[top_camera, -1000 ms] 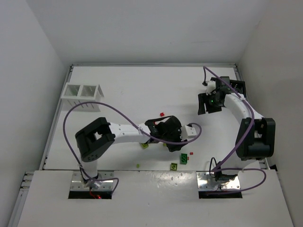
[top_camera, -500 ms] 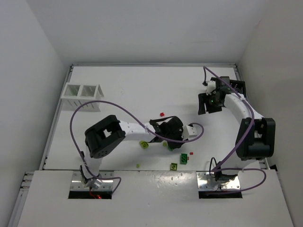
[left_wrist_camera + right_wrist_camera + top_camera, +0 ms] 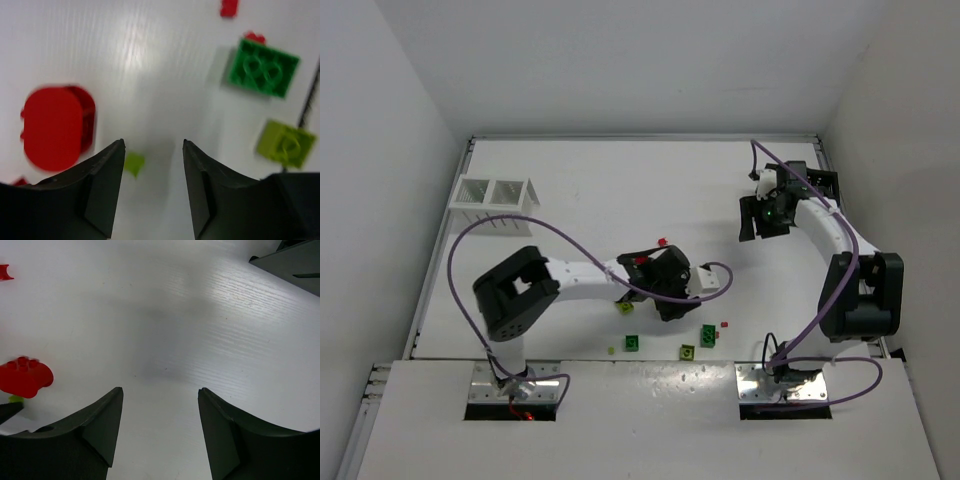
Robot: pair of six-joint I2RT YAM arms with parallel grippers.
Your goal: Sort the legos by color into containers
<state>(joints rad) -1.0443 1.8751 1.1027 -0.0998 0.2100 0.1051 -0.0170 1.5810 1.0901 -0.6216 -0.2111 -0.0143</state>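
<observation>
Sorting looks far from done — a green brick [image 3: 262,67] and round red piece [image 3: 52,127] lie loose on the surface [image 3: 165,60] around the left pincer [image 3: 152,145], spread empty. Right pincer [image 3: 160,392], spread empty too, hovers by the black bin [image 3: 823,183].

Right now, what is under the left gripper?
The left gripper is open over bare table, a tiny yellow-green bit beside one finger, a flat red piece off to the side. Anything beneath the fingers themselves is covered.

The top camera looks down on the whole table [image 3: 620,190]. Both wrist cameras look down from close above it, and the left one shares the green brick [image 3: 262,67].
</observation>
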